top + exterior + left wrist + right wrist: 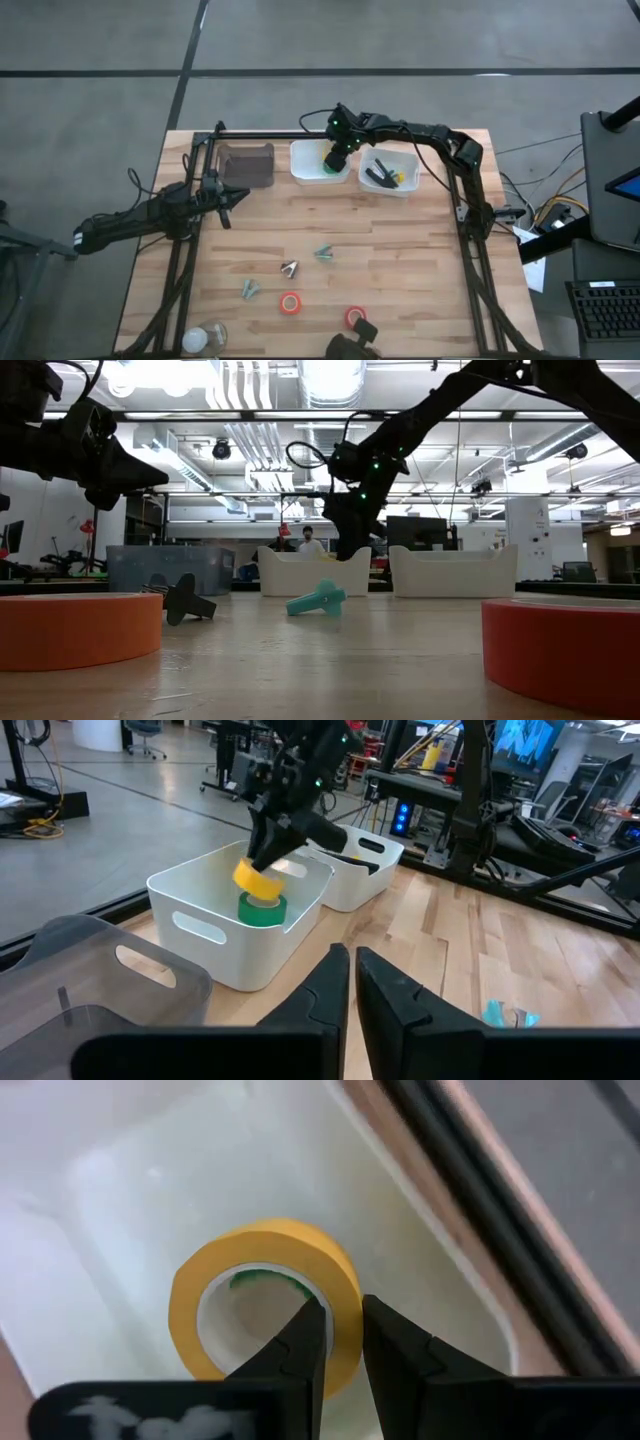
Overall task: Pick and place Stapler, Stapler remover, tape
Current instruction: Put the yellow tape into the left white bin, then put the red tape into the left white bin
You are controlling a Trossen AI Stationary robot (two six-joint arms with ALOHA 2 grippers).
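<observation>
While the right gripper hangs over the middle white bin, its two fingers pinch the wall of the yellow tape roll, one finger inside the pale core and one outside. Directly beneath that roll, seen through its core, lies the green tape roll on the bin floor; the yellow one is tilted and sits just above it, and whether the two touch cannot be told. Just beside this gripper, on its far side from the left arm, stands a second white bin holding the black stapler and a small yellow item that is too small to make out.

On the other side of the right gripper, just beyond the middle bin, sits a translucent grey bin. Near that bin the left gripper hovers above the table with its fingers brought together on nothing.

Well away from both grippers, toward the table's near edge, lie a dark staple remover and two teal ones. Beyond those, nearest that edge, rest the two red tape rolls, flat on the wood and apart from each other.
</observation>
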